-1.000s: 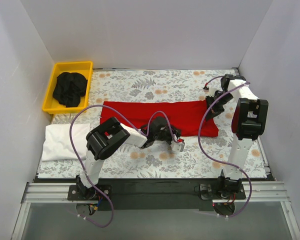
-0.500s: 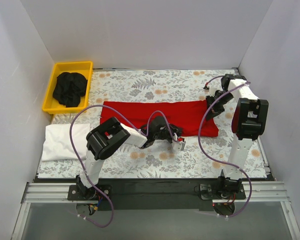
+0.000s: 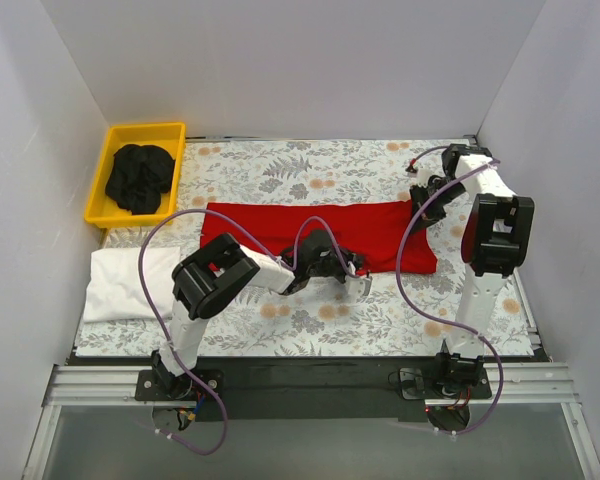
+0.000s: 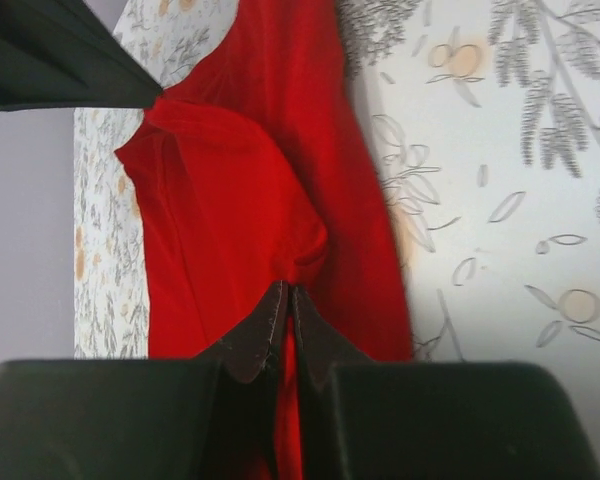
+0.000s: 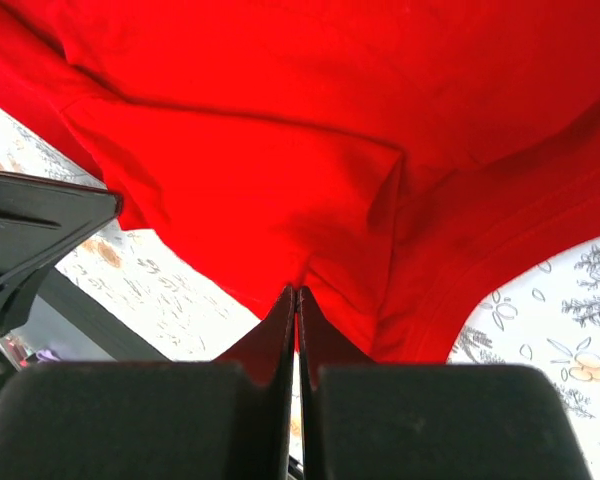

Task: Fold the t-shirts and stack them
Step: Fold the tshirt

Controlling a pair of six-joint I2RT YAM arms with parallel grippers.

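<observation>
1. The floral table cover (image 3: 380, 320) is spanning the whole work surface.
2. The red t-shirt (image 3: 380, 225) is lying across the middle of the cover as a long band running left to right, apparently already folded lengthwise.
3. The white t-shirt (image 3: 115, 285) is resting folded at the near left, well apart from the red band.
4. The yellow bin (image 3: 145, 128) is sitting at the far left corner and is holding the black t-shirt (image 3: 140, 178), which is crumpled and not yet folded.
5. The right gripper (image 3: 420, 200) is working at the far right corner of the band. In the right wrist view its jaws are pressing together on a pinch of red cloth (image 5: 296, 300).
6. The left gripper (image 3: 358, 285) is working at the near edge, right of centre. Its jaws are likewise pinching a gathered ridge of red cloth (image 4: 287, 300).

Step in hand, as judged: the crosswise fold of the red t-shirt is being prepared. The next move is likely calling for both grippers to open and let go of the red cloth, leaving the band lying at full length.
</observation>
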